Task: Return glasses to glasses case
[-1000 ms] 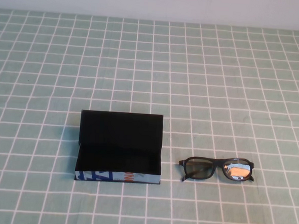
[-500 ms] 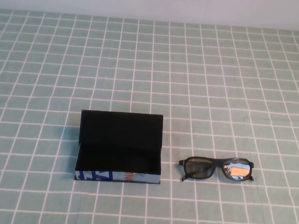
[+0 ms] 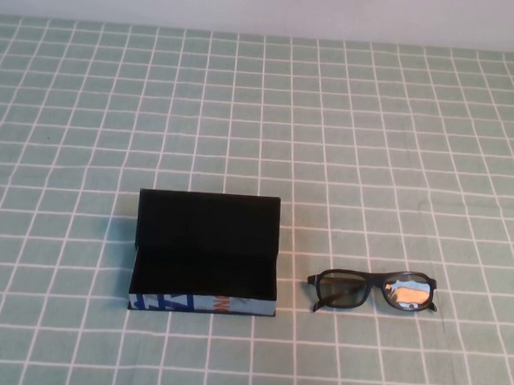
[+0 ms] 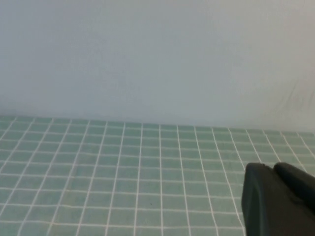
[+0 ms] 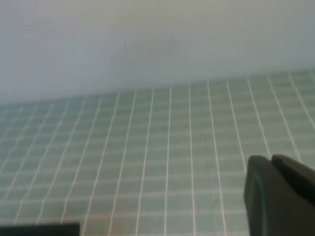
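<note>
Glasses case [image 3: 205, 252], left of centre: matt black inside, printed light-blue near wall. Glasses [image 3: 372, 291], to its right: glossy black plastic frame, mirror-like lenses. Tablecloth [image 3: 373, 147]: green checked cloth, matt. Left gripper [image 4: 278, 199] and right gripper [image 5: 278, 196], both at table edge: dull black plastic.

Lab-type bench: checked cloth [image 3: 375, 121], blank wall [image 3: 268, 6].

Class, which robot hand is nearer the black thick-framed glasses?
Right, probably. The black thick-framed glasses lie on the robot's right, beside the black rectangular case. Neither left hand nor right hand shows in the high view; both wrist views miss the glasses.
</note>
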`<state>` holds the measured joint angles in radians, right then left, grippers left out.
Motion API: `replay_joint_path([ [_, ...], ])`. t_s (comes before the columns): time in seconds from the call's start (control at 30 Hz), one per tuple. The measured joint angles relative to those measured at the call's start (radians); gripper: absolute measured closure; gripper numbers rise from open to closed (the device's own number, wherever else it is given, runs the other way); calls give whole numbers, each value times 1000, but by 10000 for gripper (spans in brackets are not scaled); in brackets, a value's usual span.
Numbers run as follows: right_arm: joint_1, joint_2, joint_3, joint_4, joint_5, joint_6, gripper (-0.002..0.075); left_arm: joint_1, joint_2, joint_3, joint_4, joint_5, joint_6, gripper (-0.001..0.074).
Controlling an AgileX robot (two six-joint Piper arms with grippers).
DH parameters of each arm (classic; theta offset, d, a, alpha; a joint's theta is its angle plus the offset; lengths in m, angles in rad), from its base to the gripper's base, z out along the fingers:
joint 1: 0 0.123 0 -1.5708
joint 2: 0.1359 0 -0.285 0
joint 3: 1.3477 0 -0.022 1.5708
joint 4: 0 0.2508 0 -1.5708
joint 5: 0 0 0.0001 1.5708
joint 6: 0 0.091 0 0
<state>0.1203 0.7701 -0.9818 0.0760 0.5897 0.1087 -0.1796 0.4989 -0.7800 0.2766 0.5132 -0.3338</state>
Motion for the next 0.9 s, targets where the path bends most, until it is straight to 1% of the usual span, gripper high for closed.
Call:
replay_joint_path([
  [0.13,0,98,0,65,102,-4,738,-50,73,13,4,-2,0,736],
  [0.2,0,143,0,97,138,-51,738,-72,110,18,4,12,0,736],
  [0.3,0,222,-5,173,211,-204,738,-88,178,18,-7,33,0,736],
  [0.4,0,316,-33,268,303,-462,738,-89,246,18,-54,38,25,736],
  [0.43,0,353,-50,295,340,-550,738,-89,270,18,-78,38,56,736],
  [0.5,4,430,-86,328,390,-667,738,-89,314,18,-143,36,142,736],
  [0.67,57,619,-212,345,500,-899,738,-89,434,18,-421,44,484,736],
  [0.77,106,723,-274,333,555,-999,737,-89,494,18,-566,59,643,736],
  [0.9,200,849,-338,228,574,-1032,736,-89,538,18,-696,76,784,736],
])
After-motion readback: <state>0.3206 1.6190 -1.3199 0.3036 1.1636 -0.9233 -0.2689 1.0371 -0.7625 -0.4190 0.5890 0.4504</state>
